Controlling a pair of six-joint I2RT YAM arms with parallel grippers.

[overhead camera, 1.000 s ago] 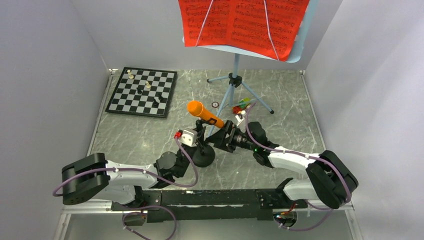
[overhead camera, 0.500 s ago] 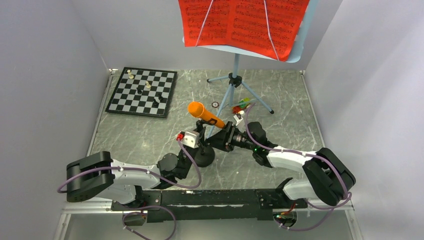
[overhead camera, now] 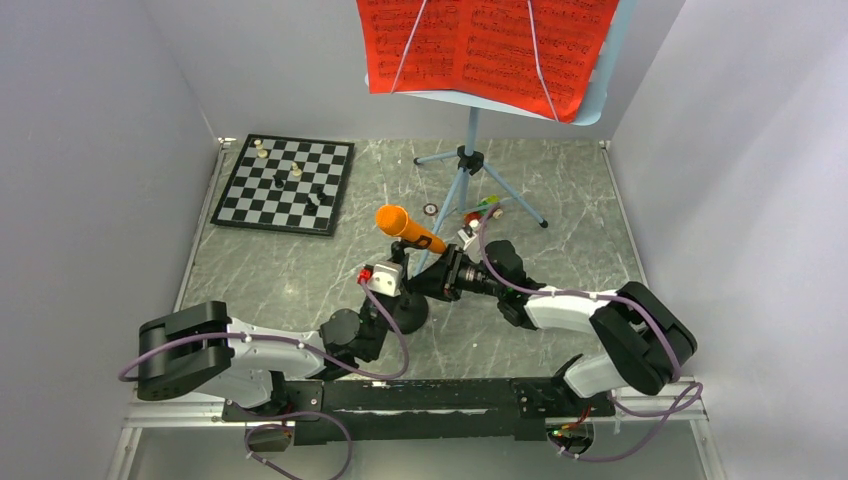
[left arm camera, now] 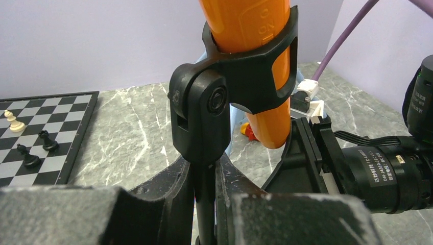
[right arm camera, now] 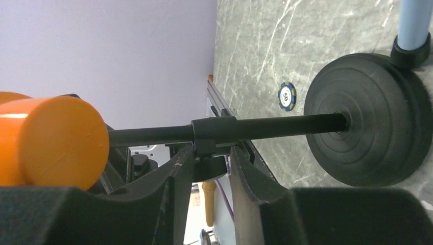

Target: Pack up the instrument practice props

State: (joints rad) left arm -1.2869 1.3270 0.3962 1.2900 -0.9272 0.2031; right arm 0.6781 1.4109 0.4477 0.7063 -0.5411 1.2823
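The orange microphone (overhead camera: 405, 227) sits tilted in the black clip (left arm camera: 240, 76) of its small stand, whose round base (overhead camera: 410, 312) rests on the marble table. From the near left, my left gripper (left arm camera: 204, 178) is shut on the stand's thin black rod (left arm camera: 204, 209) just under the clip joint. My right gripper (right arm camera: 212, 158) comes from the right, its jaws closing on either side of the rod's collar (right arm camera: 214, 132), between the microphone's butt end (right arm camera: 51, 140) and the base (right arm camera: 367, 117). The light-blue music stand (overhead camera: 468, 160) holds the red pages (overhead camera: 480, 45) at the back.
A chessboard (overhead camera: 285, 183) with pieces lies at the back left. A small toy car (overhead camera: 485, 208) and a poker chip (overhead camera: 430, 209) lie by the music stand's tripod legs, one blue leg (right arm camera: 413, 23) just behind the microphone base.
My right gripper's jaws have closed in from wide open around the stand's rod. My right arm has shifted slightly.
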